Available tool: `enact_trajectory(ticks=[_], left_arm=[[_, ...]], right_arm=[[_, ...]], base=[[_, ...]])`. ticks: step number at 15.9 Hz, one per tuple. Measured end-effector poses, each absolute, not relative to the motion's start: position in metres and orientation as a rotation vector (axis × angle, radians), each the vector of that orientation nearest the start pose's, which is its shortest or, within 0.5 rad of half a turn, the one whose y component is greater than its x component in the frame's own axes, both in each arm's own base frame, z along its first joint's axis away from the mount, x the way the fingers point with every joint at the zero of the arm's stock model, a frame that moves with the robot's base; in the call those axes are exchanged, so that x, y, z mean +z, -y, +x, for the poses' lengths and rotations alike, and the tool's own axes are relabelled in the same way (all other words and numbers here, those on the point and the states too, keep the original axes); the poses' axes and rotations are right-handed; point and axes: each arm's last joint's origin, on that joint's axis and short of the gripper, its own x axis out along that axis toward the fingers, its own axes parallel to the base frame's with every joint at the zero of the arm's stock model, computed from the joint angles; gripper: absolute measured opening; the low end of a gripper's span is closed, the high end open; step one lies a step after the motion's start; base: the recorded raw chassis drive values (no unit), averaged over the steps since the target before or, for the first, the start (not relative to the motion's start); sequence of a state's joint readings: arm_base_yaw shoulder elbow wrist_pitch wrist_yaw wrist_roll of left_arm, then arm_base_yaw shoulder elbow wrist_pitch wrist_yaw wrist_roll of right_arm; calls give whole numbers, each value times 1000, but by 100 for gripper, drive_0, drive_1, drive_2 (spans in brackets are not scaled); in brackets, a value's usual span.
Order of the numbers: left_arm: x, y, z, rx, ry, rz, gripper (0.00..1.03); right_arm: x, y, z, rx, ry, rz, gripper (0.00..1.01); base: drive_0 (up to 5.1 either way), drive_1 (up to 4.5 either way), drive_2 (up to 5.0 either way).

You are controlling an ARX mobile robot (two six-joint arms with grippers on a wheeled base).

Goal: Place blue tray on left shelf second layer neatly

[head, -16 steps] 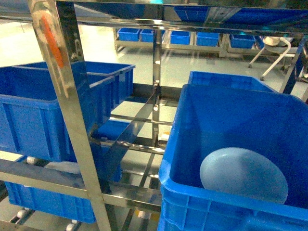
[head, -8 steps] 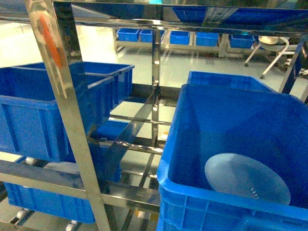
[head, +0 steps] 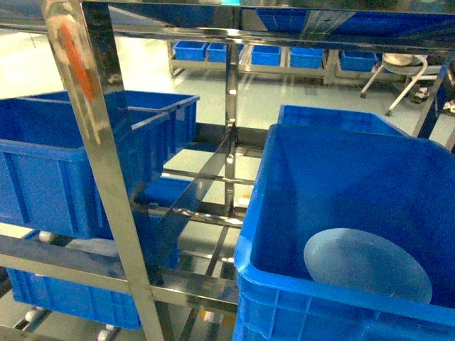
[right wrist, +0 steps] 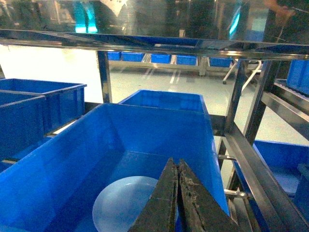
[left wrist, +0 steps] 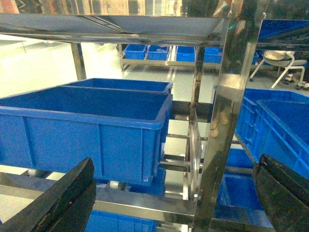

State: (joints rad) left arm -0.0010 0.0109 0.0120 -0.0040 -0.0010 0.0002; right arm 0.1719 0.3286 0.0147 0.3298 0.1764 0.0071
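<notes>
Right claw (right wrist: pixel 177 166): your fingers were together, poised above the crate.
Left claw (left wrist: pixel 174 193): fingers apart.
Right crate (head: pixel 266 185): held the blue tray (head: pixel 367 264).

Left end effector (left wrist: pixel 169 203) with broad matte black tapered fingers, right end effector (right wrist: pixel 177 169) black, rough-surfaced, narrowing to thin tips

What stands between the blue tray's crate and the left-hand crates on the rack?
In the head view, shiny steel uprights and cross bars stand between the crate holding the blue tray and the left crates.
</notes>
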Motion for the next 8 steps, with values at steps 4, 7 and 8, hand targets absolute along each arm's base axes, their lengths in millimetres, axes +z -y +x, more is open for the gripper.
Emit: enact_trajectory(ticks=[4, 7, 8], left_arm=[[166, 0, 98, 0, -2, 1, 98], [166, 0, 98, 0, -3, 1, 98], [166, 0, 98, 0, -2, 1, 98]], right_arm=[[171, -1, 112, -6, 16, 7, 2], [171, 0, 109, -2, 12, 6, 2], [171, 0, 108, -2, 14, 7, 2]], base=[[0, 0, 0], [0, 0, 0], [0, 0, 0]])
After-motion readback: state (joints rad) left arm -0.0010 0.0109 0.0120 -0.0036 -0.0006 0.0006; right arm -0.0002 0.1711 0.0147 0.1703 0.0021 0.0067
